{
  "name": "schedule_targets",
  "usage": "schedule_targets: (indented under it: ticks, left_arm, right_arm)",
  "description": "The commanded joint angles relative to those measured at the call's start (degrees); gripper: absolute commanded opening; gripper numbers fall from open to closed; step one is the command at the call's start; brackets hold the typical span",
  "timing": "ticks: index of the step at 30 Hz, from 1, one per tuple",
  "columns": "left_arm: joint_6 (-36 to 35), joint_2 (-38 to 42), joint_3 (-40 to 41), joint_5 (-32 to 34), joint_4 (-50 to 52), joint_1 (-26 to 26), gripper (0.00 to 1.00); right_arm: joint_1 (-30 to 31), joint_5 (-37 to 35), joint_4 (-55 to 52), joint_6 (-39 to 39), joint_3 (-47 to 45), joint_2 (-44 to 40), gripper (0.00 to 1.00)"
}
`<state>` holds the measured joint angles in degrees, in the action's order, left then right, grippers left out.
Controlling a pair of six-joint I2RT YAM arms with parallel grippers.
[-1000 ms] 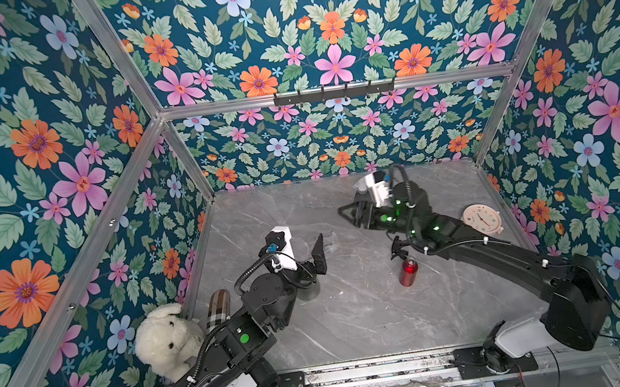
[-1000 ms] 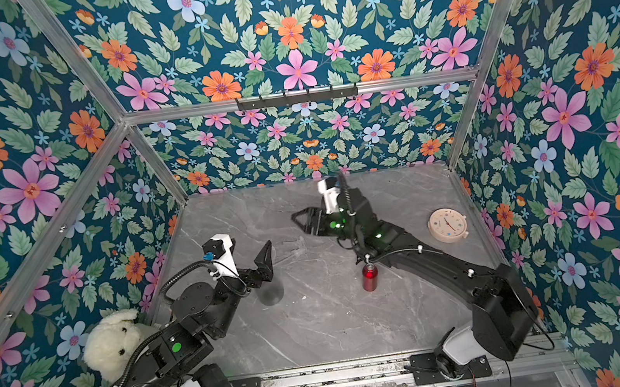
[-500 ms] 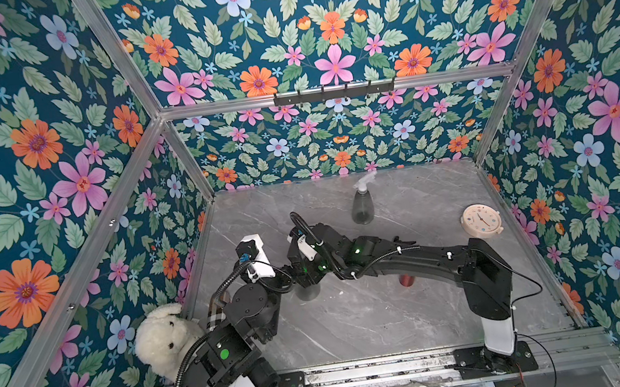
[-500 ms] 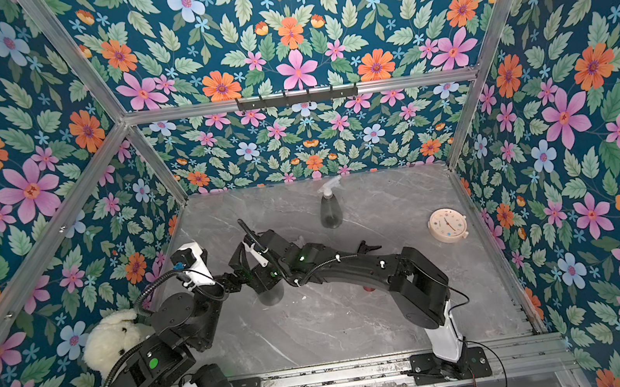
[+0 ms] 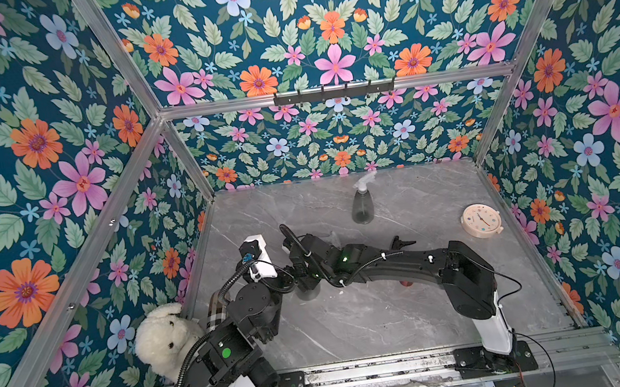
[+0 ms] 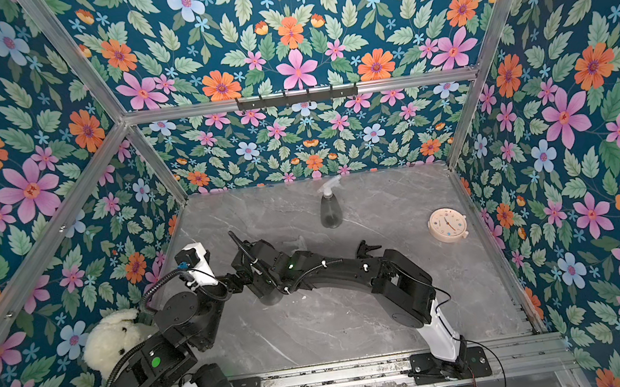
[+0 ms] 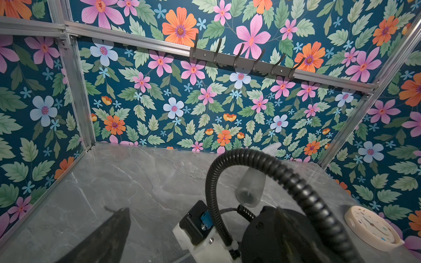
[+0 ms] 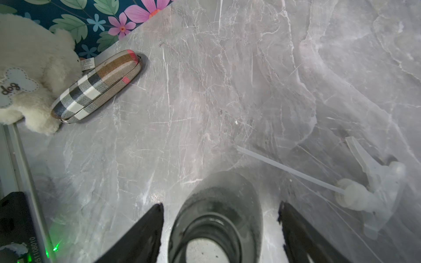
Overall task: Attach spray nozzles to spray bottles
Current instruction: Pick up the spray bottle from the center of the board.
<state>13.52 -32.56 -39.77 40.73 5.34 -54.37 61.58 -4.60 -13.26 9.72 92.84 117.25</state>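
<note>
While reaching across the marble table [image 5: 359, 330] toward its left side, straddles an uncapped grey bottle [image 8: 216, 218] with the right gripper [image 8: 220, 205]: fingers [image 8: 141, 234] spread wide, a clear gap on either side of the neck, no contact, nothing held. Finds that bottle upright, left of the table's middle in both top views, mostly hidden under the right arm [image 5: 375, 265]. Shows, just beside it, a whitish-clear nozzle [image 8: 373, 189] lying flat on the marble, dip tube [image 8: 289, 169] stretched toward the bottle. Has the left gripper [image 7: 218, 210] open wide and empty, close beside that arm's wrist; gives both fingers in the left wrist view, the right one dark against the black arm. Places a second grey bottle [image 5: 361, 206], wearing its clear nozzle [image 5: 364, 180], upright near the back wall. Catches a black nozzle [image 5: 402, 240] lying beyond the right arm and a sliver of the red bottle [image 5: 405, 282] under it. Puts the clock [image 5: 482, 220] near the right edge, the plush dog [image 5: 165, 339] and plaid case [image 8: 98, 85] side by side in the near-left corner.
</note>
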Motion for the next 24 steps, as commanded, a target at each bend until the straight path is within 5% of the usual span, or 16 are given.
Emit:
schedule_targets:
  ticks: [1, 9, 15, 24]
  left_arm:
    - [0.63, 0.03, -0.13, -0.67, 0.35, -0.04, 1.00]
    - [0.37, 0.46, 0.26, -1.25, -0.17, -0.05, 1.00]
    - [-0.97, 1.17, 2.13, -3.12, -2.45, -0.05, 1.00]
    - [-5.31, 0.35, 7.47, -26.87, -10.80, -0.04, 1.00]
  right_arm:
    - [0.20, 0.44, 1.44, -0.71, -0.30, 0.77, 0.80]
    - [-0.13, 2.30, 2.57, 0.81, -1.75, -0.31, 0.64]
    - [-2.13, 4.10, 4.20, 3.43, -8.94, -9.08, 0.53]
    - [-14.16, 19.25, -15.11, 3.19, -12.43, -33.13, 0.53]
